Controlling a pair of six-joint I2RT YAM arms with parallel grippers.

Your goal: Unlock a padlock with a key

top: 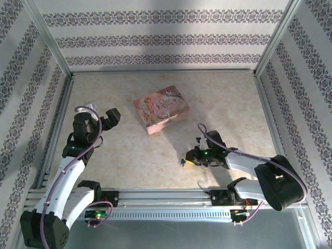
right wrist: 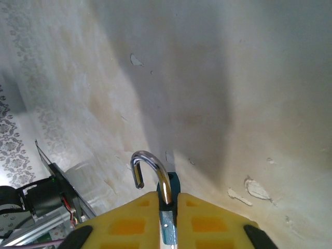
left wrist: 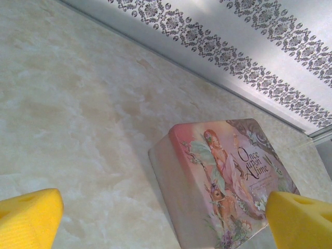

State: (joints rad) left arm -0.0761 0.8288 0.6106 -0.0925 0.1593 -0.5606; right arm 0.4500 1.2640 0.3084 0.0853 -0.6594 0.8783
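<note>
Padlock sits pinched in my right gripper, whose jaws are closed down tight on its blue body, low over the table toward the near edge. The silver shackle curls up with one end hanging free, so I judge the lock already sprung and little left beyond setting it down. I cannot make out the key. My left gripper is spread wide and holds nothing, facing the pink tin. The tin's lid is down, so its contents are hidden.
</note>
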